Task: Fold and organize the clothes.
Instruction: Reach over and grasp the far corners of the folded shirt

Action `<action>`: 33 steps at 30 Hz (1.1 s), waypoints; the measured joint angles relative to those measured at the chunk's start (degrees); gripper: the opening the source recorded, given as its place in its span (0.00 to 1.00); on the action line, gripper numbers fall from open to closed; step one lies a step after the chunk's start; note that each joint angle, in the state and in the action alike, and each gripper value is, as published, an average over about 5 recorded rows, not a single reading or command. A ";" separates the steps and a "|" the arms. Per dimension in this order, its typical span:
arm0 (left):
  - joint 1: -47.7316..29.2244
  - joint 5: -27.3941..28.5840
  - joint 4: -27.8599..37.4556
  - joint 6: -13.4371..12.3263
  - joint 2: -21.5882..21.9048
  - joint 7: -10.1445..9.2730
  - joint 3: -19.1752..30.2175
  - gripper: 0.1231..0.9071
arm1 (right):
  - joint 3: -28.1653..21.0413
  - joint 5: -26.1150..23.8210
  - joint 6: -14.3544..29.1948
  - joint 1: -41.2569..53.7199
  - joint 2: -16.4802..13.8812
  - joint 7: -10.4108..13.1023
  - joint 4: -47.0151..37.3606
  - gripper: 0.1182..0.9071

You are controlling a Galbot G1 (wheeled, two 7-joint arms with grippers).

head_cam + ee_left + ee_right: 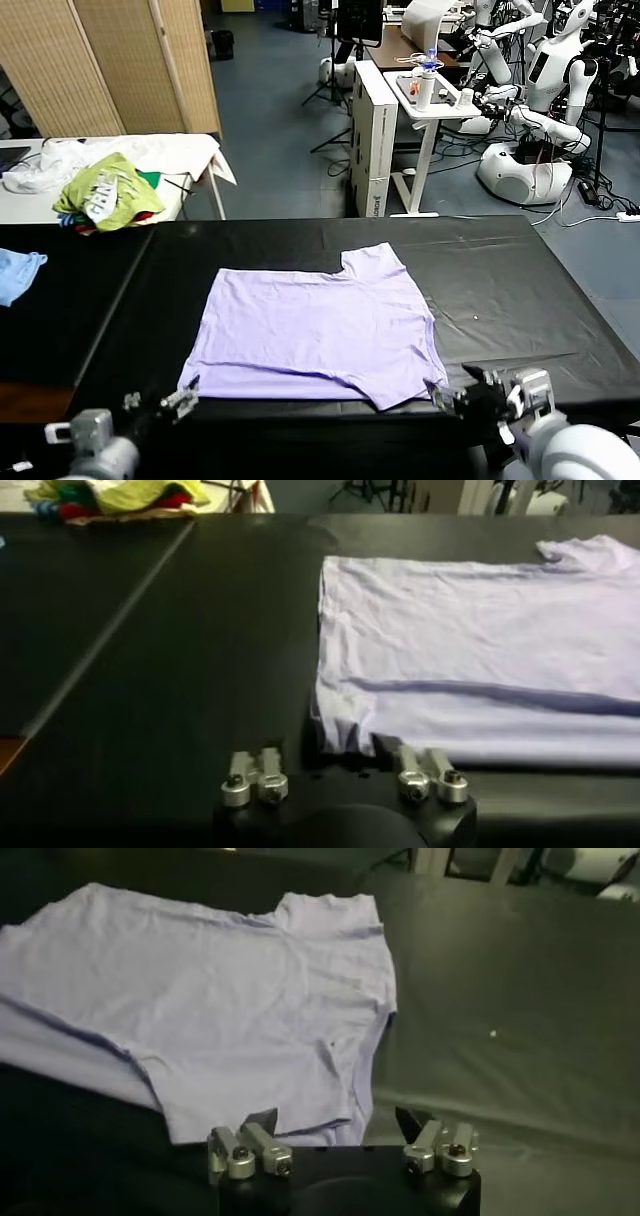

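One plain lavender T-shirt (320, 325) lies flat on the black table (500, 270), with a strip folded over along its near edge. My left gripper (186, 393) is at the shirt's near left corner. In the left wrist view the shirt (480, 630) has that corner lying between the parted fingers of the left gripper (347, 748). My right gripper (447, 393) is at the near right corner, open wide. In the right wrist view the shirt (200, 998) has its loose edge resting partly between the fingertips of the right gripper (336, 1122), and neither fingertip presses on it.
A pile of yellow-green and white clothes (105, 190) sits on a white table at the back left. A blue cloth (18, 272) lies at the left edge. Behind the table stand a white cart (430, 95) and other robots (530, 120).
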 joint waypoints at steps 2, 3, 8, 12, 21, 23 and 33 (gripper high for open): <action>0.25 -0.22 -0.59 0.51 -0.01 -0.62 -0.15 0.49 | -3.14 -0.02 -0.16 4.08 1.03 0.13 -3.03 1.00; 0.35 -0.41 -0.84 0.78 -0.02 -0.99 -0.25 0.59 | -4.65 -0.03 -0.18 6.04 1.58 0.18 -4.56 1.00; 1.11 -2.08 -2.23 2.00 -0.07 -2.15 -1.48 0.92 | -11.14 -0.14 -0.20 14.79 4.53 0.24 -11.90 1.00; 0.25 -5.80 -2.92 1.72 0.25 -2.11 -3.31 1.00 | -14.79 -0.91 -0.20 19.84 6.94 0.14 -17.09 1.00; -10.59 -18.58 0.69 4.47 4.55 -4.17 -4.87 1.00 | -19.72 -2.88 -0.21 25.96 11.28 -0.39 -25.67 1.00; -13.86 -21.57 2.30 4.85 5.93 -4.92 -4.23 1.00 | -20.34 -3.43 -0.21 26.60 12.06 -0.65 -27.26 1.00; -32.48 -34.71 14.32 8.01 11.04 -7.65 1.09 1.00 | -21.65 -5.76 -0.21 27.71 15.61 -1.29 -33.79 1.00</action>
